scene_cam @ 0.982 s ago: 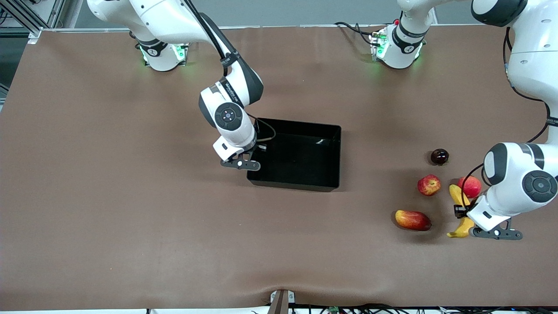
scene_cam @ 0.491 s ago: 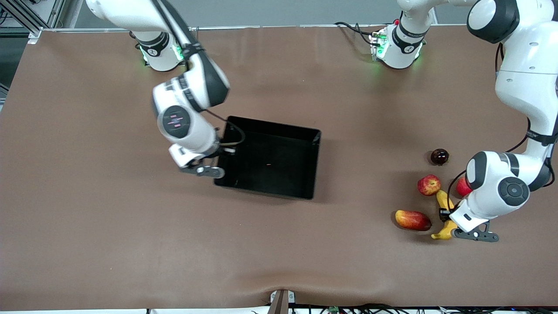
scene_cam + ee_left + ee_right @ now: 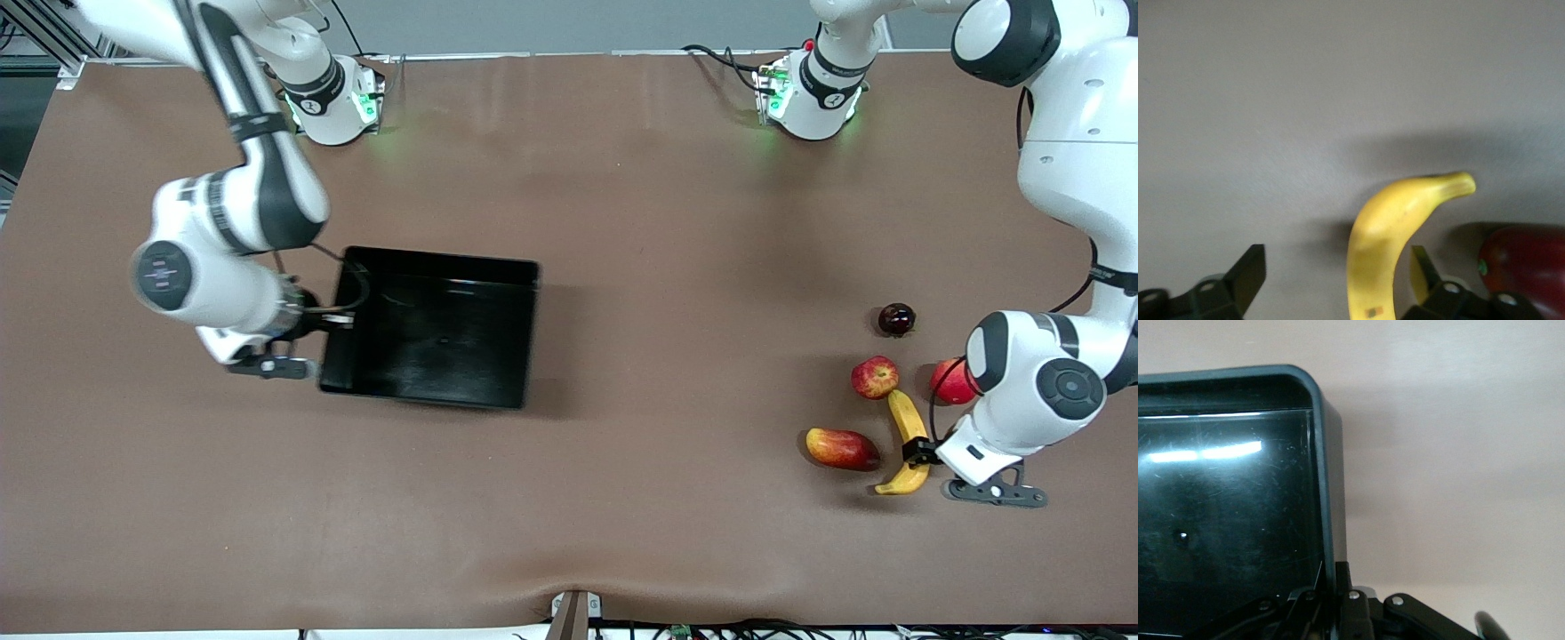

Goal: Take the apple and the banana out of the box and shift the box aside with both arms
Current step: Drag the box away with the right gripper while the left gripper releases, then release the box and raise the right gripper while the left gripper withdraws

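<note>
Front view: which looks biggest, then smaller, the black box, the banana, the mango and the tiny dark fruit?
1. black box
2. banana, a bit longer than the mango
3. mango, close to the banana in size
4. dark fruit

A mango (image 3: pixel 841 448), an all-red fruit (image 3: pixel 951 381) and a dark plum (image 3: pixel 896 318) lie on the table (image 3: pixel 667 222).

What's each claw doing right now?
Left claw: open, straddling the banana, not gripping.
Right claw: shut on the black tray wall.
</note>
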Controlling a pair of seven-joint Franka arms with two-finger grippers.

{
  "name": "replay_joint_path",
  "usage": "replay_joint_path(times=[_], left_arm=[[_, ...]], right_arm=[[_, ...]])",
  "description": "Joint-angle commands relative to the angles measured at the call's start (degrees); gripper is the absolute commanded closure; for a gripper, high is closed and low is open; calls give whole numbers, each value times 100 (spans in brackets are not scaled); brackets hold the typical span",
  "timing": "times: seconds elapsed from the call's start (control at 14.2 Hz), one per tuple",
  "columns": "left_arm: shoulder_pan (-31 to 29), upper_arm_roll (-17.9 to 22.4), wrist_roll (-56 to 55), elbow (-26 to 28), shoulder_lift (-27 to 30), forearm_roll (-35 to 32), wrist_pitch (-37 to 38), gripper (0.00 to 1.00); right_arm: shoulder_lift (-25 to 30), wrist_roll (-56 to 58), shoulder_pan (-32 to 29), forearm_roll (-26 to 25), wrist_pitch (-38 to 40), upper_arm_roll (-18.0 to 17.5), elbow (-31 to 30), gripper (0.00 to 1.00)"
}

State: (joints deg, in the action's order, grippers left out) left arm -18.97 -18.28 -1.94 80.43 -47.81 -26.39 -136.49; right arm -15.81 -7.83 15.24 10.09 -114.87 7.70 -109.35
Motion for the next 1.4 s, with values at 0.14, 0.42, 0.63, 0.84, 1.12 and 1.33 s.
replay_joint_path(times=[0.14,0.42,0.63,0.84,1.12,1.33], left_arm=[[7,-351,-454,113,1096,142,1324,0],[-11,-562,-474,105,2116,756,2624,0],[-19,-571,-282,70,2924,1390,3347,0],[-11,-572,-263,70,3549,1934,4013,0],[16,-589,-298,105,4174,2138,4630,0],[129,-554,-360,297,4552,2323,4833,0]], right_arm=[[298,1518,-1415,-16,-123,-120,-447,100],[254,2619,-2410,-16,-738,-120,-851,100],[106,3197,-3069,-16,-800,-120,-851,100],[-360,3674,-3466,2,-1361,-137,-851,100],[-642,3780,-3502,19,-1548,-137,-816,55],[-634,3798,-3475,2,-848,-137,-300,0]])
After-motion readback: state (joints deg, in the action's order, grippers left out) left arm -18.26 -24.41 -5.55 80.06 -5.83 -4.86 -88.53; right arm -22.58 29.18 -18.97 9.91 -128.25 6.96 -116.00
